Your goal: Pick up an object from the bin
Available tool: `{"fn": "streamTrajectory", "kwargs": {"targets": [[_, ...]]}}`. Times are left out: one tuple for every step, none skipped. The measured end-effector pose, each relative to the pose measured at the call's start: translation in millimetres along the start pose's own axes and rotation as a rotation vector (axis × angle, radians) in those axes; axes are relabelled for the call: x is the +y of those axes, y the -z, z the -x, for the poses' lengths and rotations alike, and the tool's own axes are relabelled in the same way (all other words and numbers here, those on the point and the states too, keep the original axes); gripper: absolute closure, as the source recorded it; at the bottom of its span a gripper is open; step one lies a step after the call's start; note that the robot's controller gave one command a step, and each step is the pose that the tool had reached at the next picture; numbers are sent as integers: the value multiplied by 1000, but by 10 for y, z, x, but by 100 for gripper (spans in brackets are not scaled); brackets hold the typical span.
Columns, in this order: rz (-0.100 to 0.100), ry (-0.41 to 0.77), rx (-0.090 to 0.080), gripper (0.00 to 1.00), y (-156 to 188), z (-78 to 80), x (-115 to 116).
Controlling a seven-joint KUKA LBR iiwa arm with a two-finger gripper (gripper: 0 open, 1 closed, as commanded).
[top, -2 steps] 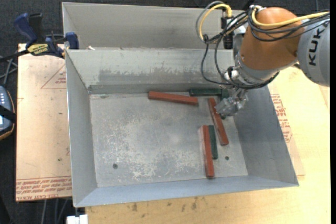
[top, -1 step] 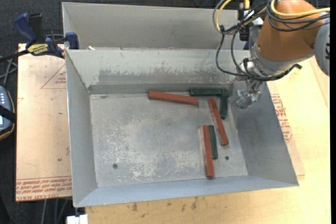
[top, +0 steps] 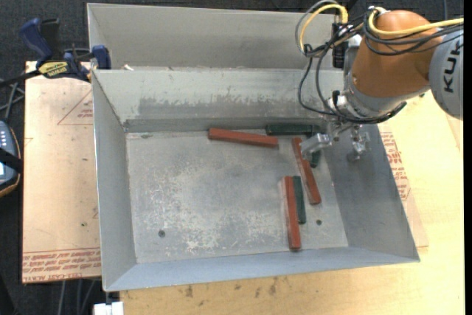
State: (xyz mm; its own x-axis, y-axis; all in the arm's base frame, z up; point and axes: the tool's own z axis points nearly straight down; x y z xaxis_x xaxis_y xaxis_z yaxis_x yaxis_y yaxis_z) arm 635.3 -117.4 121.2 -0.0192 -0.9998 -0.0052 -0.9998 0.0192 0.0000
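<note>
Bin (top: 221,195): scuffed matt grey metal; red sticks (top: 242,136) matt.

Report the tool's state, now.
Tool: open, nothing between its fingers; it sits by the upper end of a red-brown stick at the right of the bin.

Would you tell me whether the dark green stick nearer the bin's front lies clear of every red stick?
No, the dark green stick lies flush against a red stick, side by side.
</note>
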Motion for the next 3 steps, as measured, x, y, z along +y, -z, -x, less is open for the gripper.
{"fn": "streamTrajectory", "kwargs": {"targets": [[0,-1,0,0,1,-1,0],[4,305,1,100,-509,214,172],[4,305,0,100,-509,213,172]]}}
